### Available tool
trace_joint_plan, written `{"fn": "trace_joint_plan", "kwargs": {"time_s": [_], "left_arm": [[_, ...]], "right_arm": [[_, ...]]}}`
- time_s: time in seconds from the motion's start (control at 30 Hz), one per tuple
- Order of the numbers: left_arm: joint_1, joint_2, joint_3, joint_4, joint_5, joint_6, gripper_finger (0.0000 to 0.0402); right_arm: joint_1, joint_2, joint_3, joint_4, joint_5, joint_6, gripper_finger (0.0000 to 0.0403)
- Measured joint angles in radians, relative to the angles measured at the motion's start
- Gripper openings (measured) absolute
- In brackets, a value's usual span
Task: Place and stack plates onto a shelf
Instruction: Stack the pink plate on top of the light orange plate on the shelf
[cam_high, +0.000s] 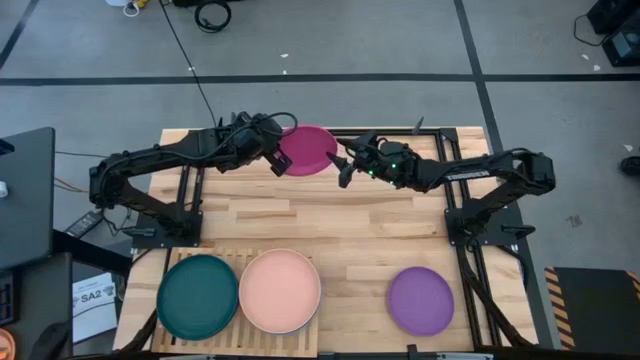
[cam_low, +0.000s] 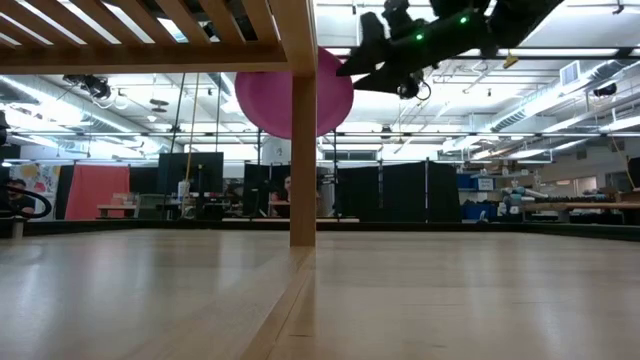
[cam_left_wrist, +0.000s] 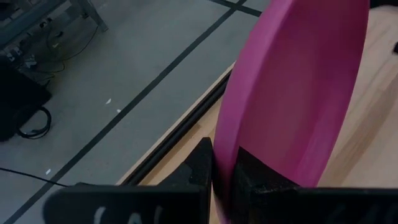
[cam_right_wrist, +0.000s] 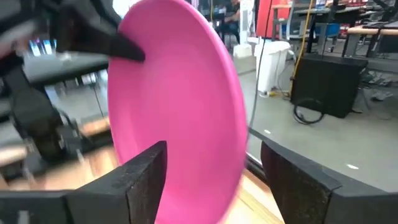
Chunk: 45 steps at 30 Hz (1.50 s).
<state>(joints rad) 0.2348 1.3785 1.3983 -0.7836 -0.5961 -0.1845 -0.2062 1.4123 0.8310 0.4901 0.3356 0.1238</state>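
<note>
A magenta plate (cam_high: 308, 150) hangs in the air over the table's far middle, and my left gripper (cam_high: 279, 161) is shut on its left rim. My right gripper (cam_high: 345, 166) is open at the plate's right side. In the right wrist view its fingers (cam_right_wrist: 212, 151) stand on either side of the plate's rim (cam_right_wrist: 239, 143). The wooden slatted shelf (cam_high: 240, 256) stands at the near left. A teal plate (cam_high: 198, 296) and a salmon plate (cam_high: 280, 290) lie flat on it, side by side. A purple plate (cam_high: 420, 300) lies flat on the table at the near right. My left gripper pinches the magenta plate's rim (cam_left_wrist: 231, 146) between its two fingers, one finger (cam_left_wrist: 202, 165) on each face. The fingers come from the table's left, slanting down. The plate is lifted clear of the table and stands steeply tilted beyond the fingers.
In the low view the shelf's wooden post (cam_low: 303, 150) stands in front of the plate (cam_low: 268, 100), with my right gripper (cam_low: 365, 55) high at its right. Black frame rails (cam_high: 190, 190) run along the table under both arms. Bare tabletop (cam_high: 330, 220) lies between the arms and the shelf.
</note>
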Motion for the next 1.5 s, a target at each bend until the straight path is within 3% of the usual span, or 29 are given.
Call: {"fn": "trace_joint_plan", "kwargs": {"time_s": [0.2, 0.43, 0.7, 0.87, 0.97, 1.17, 1.5], "left_arm": [[0.0, 0.0, 0.02, -0.003, 0.045, 0.022, 0.0027], [0.0, -0.001, 0.122, -0.041, 0.165, 0.013, 0.0027], [-0.001, -0.002, 0.254, -0.178, 0.551, -0.076, 0.0027], [-0.019, -0.004, 0.266, -0.266, 0.815, -0.201, 0.0027], [-0.053, -0.006, 0.265, -0.335, 0.916, -0.257, 0.0027], [-0.165, -0.002, 0.264, -0.448, 0.938, -0.323, 0.0027], [-0.395, 0.015, 0.262, -0.447, 0.933, -0.451, 0.0027]], "right_arm": [[0.0, -0.143, 0.0, -0.303, 0.0, -0.049, 0.0263], [0.0, -0.287, 0.0, -0.62, 0.001, -0.049, 0.0261], [0.0, -0.357, 0.0, -0.876, 0.001, -0.047, 0.0261], [0.0, -0.345, 0.0, -0.915, -0.012, -0.038, 0.0261], [0.0, -0.331, 0.0, -0.916, -0.054, -0.038, 0.0261], [0.0, -0.304, 0.0, -0.913, -0.113, -0.038, 0.0261], [0.0, -0.295, 0.0, -0.912, -0.131, -0.037, 0.0261]]}}
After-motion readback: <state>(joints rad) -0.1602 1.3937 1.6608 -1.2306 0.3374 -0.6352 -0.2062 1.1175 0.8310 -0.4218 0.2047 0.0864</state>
